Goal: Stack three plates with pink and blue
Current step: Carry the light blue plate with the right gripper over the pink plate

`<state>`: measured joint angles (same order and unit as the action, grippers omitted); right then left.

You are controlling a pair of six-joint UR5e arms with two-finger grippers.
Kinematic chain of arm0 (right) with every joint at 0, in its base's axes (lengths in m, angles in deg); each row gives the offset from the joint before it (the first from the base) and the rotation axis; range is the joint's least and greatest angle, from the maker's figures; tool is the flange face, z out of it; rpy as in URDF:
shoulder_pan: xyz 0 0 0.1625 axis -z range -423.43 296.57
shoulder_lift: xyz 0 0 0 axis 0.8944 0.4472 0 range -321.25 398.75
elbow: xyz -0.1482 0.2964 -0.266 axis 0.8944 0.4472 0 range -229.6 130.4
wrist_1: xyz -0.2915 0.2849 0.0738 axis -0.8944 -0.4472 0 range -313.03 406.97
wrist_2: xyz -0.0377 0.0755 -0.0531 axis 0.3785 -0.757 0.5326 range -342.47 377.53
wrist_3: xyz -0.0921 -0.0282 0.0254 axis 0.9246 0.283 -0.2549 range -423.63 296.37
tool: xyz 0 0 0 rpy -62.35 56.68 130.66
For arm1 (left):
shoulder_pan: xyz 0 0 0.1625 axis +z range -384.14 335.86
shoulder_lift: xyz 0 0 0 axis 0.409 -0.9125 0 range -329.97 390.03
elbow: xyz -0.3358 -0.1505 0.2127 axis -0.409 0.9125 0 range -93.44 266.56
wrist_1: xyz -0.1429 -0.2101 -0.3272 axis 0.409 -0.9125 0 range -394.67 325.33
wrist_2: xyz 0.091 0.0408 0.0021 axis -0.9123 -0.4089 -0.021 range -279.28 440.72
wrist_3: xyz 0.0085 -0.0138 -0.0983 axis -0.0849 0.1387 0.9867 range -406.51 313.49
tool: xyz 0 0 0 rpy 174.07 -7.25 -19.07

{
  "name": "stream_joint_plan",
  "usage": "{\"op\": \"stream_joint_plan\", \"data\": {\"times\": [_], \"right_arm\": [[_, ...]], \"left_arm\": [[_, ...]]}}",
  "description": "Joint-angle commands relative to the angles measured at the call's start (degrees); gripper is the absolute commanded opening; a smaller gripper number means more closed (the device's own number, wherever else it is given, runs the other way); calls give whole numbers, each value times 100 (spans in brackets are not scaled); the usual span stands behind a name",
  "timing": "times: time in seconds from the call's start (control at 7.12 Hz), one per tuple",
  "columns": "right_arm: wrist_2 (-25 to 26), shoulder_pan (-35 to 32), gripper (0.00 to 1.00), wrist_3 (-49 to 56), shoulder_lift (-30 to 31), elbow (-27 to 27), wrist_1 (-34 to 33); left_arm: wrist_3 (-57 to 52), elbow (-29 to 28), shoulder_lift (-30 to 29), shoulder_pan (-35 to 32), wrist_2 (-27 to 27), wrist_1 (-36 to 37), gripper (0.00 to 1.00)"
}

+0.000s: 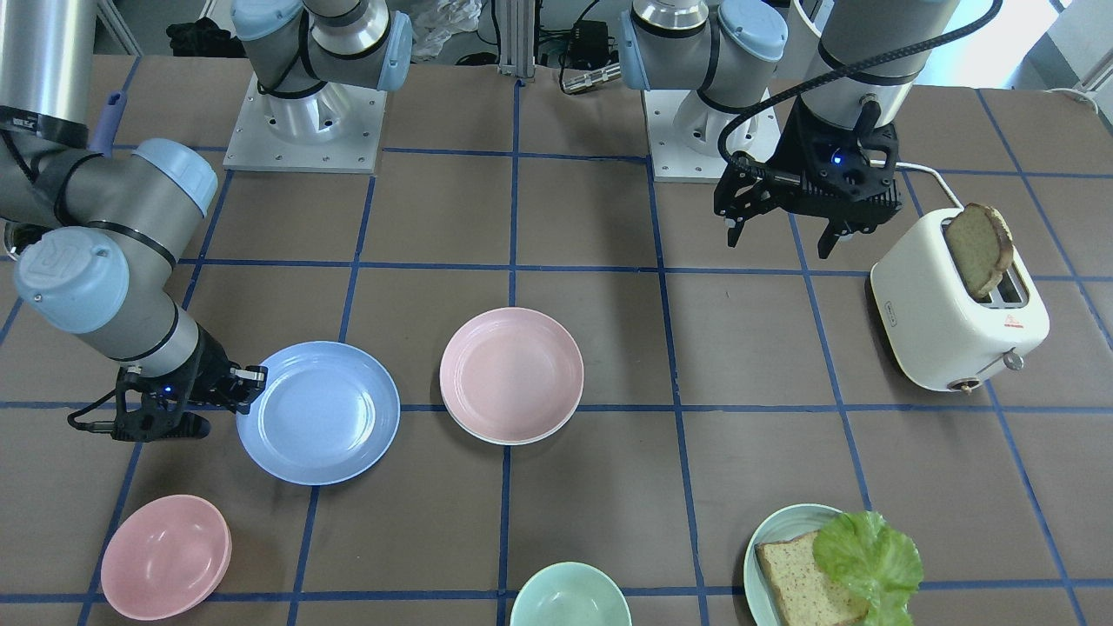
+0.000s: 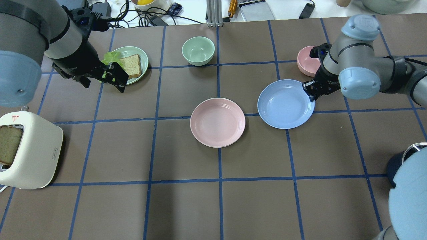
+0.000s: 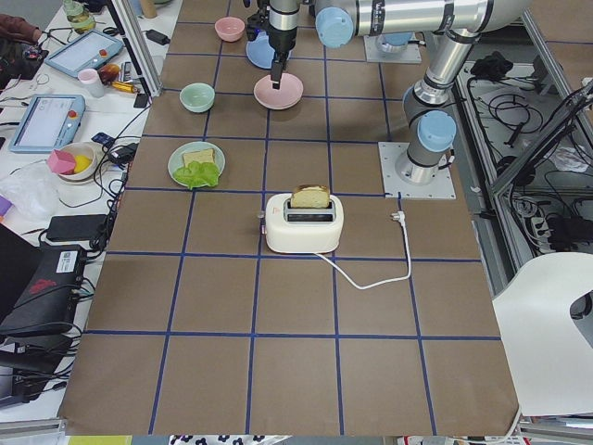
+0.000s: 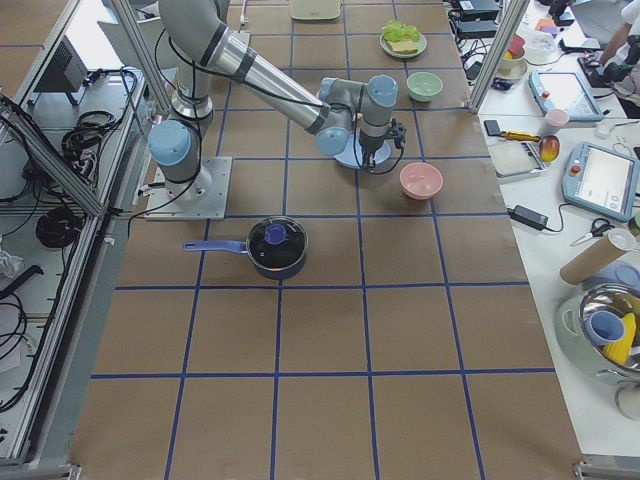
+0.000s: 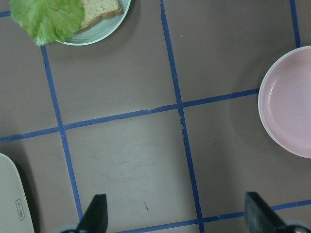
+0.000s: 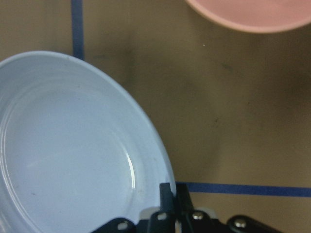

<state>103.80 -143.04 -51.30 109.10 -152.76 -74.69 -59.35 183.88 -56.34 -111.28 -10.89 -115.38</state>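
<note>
The brown desk, gridded with blue tape, fills the overhead view. At its lower left edge stands a cream toaster with a slice of bread sticking up from the slot.

The blue plate lies right of centre in the overhead view. Just to its left, apart from it, is the pink plate at the middle of the frame. In the front-facing view no other plate shows under the pink plate's lower edge, so the pink one rests on the desk.

A pale teal plate with bread and lettuce is in the upper left of the overhead view. A green bowl sits at top centre, and a pink bowl at upper right, near the blue plate.

The right fingers are clenched on the blue plate's rim, at its upper right edge in the overhead view. The wrist view shows them pressed close together over that rim.

The left fingers are released and spread wide. They hang above bare desk in the upper left of the overhead view, just below the teal plate, touching nothing.
</note>
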Motion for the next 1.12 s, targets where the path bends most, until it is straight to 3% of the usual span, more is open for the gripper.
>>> {"op": "stream_joint_plan", "data": {"times": [0.0, 0.28, 0.56, 0.98], "right_arm": [[-496, -221, 0, -188, 50, 705, 936], [-585, -650, 0, -441, -73, 1235, 1633], [-569, -1537, 0, -1143, -397, 1245, 1592], [-551, -2111, 0, -1690, -679, 1132, 1304]], "left_arm": [[1, 14, 146, -14, 11, -7, 100], [1, 6, 147, -14, 2, -7, 100], [1, -38, 24, -14, 11, 19, 100], [1, 15, 15, -14, 11, 11, 100]]}}
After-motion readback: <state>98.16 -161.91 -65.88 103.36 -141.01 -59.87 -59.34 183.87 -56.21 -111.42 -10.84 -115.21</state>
